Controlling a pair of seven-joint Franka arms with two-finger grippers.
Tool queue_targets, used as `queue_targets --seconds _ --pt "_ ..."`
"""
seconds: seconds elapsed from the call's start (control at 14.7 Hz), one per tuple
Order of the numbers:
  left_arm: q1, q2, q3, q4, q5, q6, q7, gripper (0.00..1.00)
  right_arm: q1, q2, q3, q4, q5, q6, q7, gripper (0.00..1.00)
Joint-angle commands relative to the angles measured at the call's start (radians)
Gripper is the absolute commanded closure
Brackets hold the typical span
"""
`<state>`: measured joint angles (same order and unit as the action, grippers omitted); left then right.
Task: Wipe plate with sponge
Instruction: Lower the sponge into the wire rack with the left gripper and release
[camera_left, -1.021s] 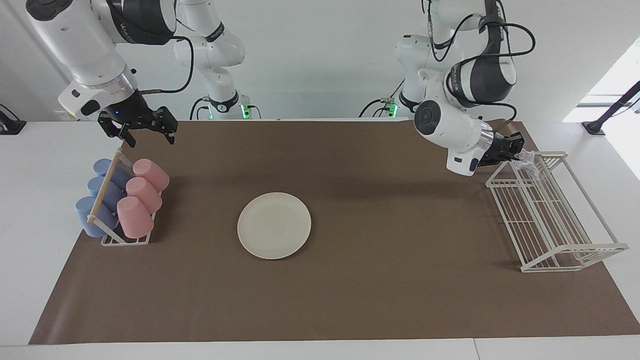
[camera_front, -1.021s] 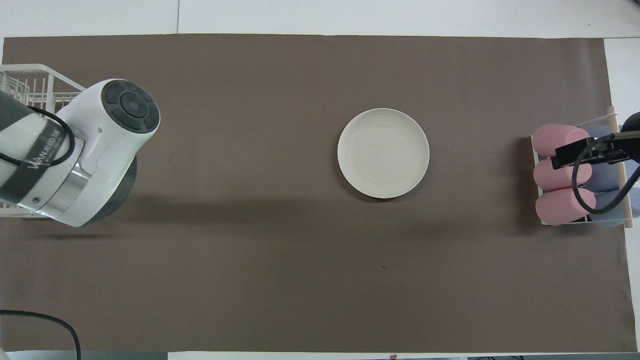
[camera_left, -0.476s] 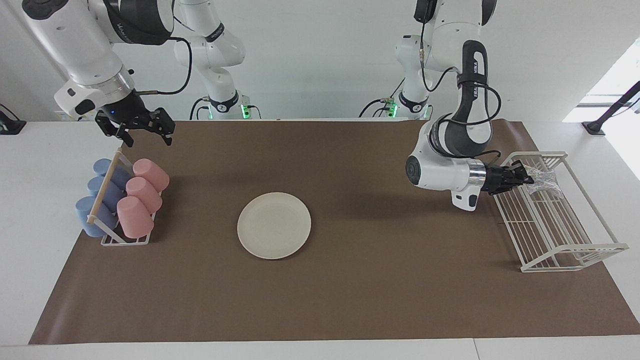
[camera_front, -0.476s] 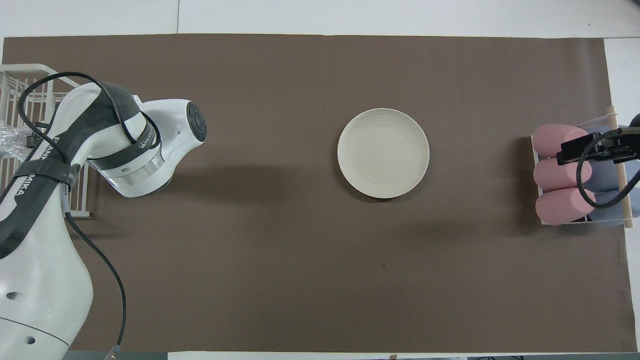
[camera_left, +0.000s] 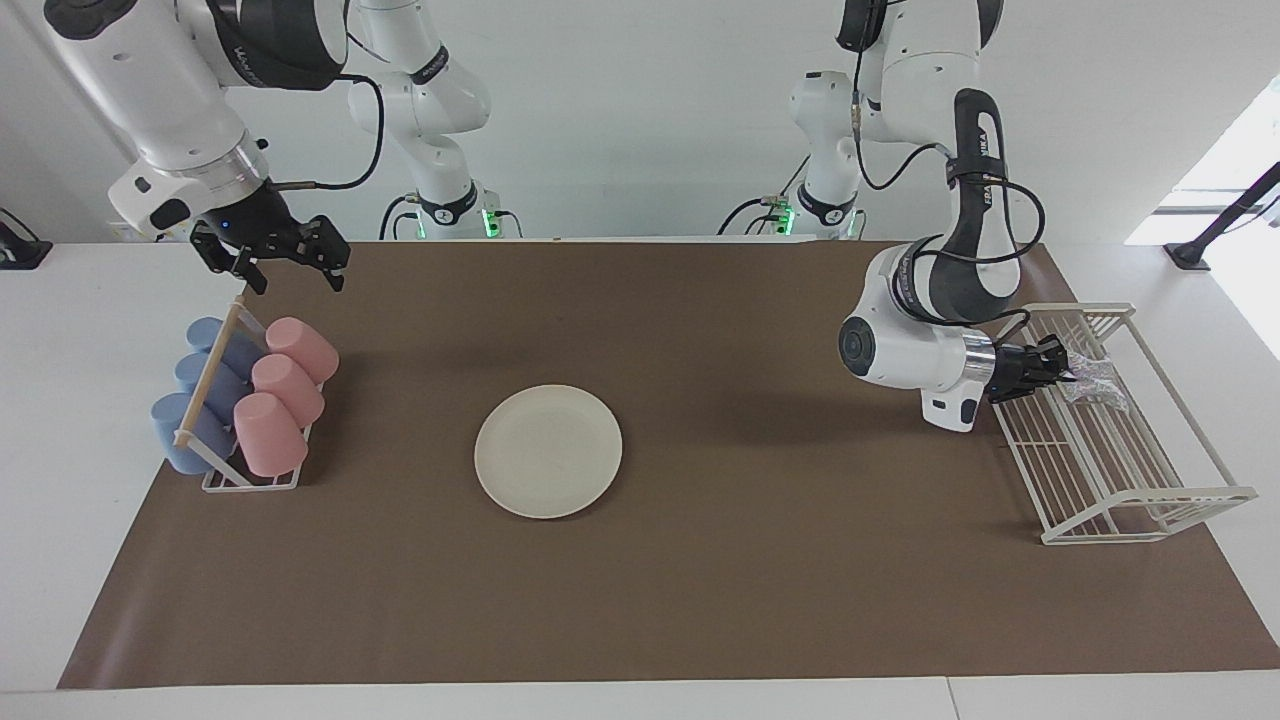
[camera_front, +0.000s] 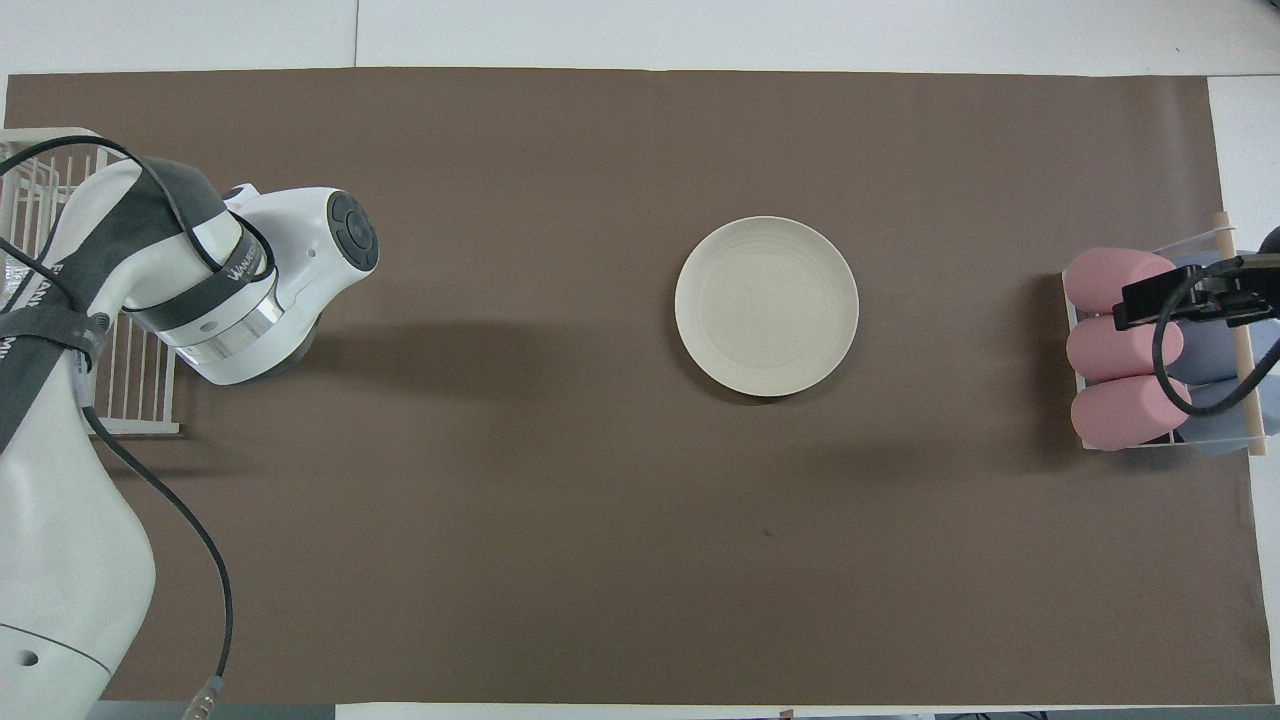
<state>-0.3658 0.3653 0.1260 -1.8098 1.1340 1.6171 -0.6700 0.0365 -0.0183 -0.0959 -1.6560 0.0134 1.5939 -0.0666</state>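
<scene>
One high camera faces the robots across the table; another looks steeply down; both share the plate.

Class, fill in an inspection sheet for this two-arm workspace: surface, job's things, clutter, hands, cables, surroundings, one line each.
Surface: brown mat on a white table.
Job's things: cream plate at mid-mat, bare; silvery mesh sponge over the white wire rack.
Clutter: cup rack with pink cups and blue cups, at the right arm's end.
Hands: left hand shut on the sponge, over the wire rack; right hand open, waiting above the cup rack.
Cables: black cables along the left arm.
Surroundings: white wall; bright window.
</scene>
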Motion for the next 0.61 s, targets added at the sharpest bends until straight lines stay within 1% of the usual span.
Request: queue_targets --seconds 0.0,0.07,0.14,0.54 --pt "0.004 0.003 0.0 0.012 -0.022 0.024 -0.005 0.78 -0.01 -0.008 0.007 -0.011 -0.013 0.015 0.018 0.0" --pt "0.004 0.003 0.0 0.012 -0.022 0.03 -0.003 0.21 -0.01 -0.008 0.007 -0.011 -0.013 0.015 0.018 0.0" --pt "0.005 0.001 0.0 0.012 -0.022 0.036 -0.003 0.0 -0.01 -0.008 0.007 -0.011 -0.013 0.015 0.018 0.0" --pt "0.022 -0.006 -0.002 0.02 -0.028 0.059 0.001 0.0 -0.01 -0.008 0.007 -0.011 -0.013 0.015 0.019 0.0"
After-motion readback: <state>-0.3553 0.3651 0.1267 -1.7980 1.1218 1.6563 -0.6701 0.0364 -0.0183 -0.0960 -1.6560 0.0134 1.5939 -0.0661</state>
